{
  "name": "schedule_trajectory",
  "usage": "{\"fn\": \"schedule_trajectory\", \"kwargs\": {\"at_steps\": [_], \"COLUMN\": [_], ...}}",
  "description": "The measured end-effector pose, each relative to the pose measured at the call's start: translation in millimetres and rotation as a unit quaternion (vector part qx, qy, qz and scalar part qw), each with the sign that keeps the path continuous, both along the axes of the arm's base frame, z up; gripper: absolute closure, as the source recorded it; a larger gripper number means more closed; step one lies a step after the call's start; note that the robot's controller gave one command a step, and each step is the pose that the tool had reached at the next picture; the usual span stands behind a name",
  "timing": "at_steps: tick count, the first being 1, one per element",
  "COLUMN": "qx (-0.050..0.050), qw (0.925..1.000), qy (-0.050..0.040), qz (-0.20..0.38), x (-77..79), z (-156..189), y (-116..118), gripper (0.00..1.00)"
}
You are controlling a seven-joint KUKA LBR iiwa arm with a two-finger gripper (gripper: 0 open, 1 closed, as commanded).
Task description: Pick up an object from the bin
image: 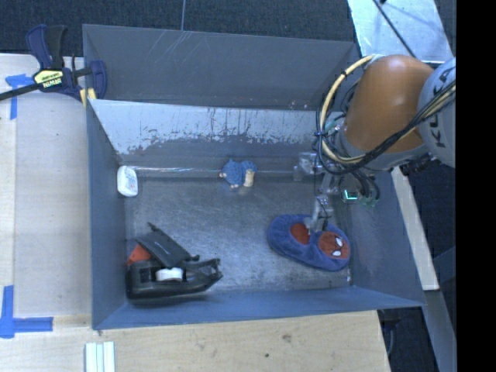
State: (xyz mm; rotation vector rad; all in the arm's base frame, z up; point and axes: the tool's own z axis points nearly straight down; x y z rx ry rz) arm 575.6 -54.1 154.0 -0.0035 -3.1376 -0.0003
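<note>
Blue and soft, a slipper (304, 246) with red patches lies near the right wall of the bin (232, 122). The end effector (318, 225) is down on the slipper's middle, and I cannot tell whether it is spread or pressed together. Well left of the slipper sits a black tape dispenser (172, 273), and a small blue toy (237, 173) lies beyond the slipper by the far wall.

Lettering: only fragments, nothing legible in full.
One piece of writing stands on the robot arm's white rounded casing (439, 91), beside the orange dome cover (387, 99) at the upper right. Parts of large black block letters show there, cut off at the picture's side and crossed by dark cables (403, 134), so no whole word can be read.
</note>
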Motion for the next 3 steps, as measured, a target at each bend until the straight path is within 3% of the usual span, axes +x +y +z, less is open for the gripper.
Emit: {"fn": "schedule_trajectory", "kwargs": {"at_steps": [1, 2, 3], "qx": [0.001, 0.000, -0.002], "qw": [0.9983, 0.9982, 0.9989], "qy": [0.0000, -0.0068, -0.0082], "qz": [0.058, 0.059, 0.047], "x": [-21.2, -16.8, -17.6], "z": [-87, -81, 62], "y": [-39, -37, -63], "gripper": [0.00, 1.00, 1.00]}}
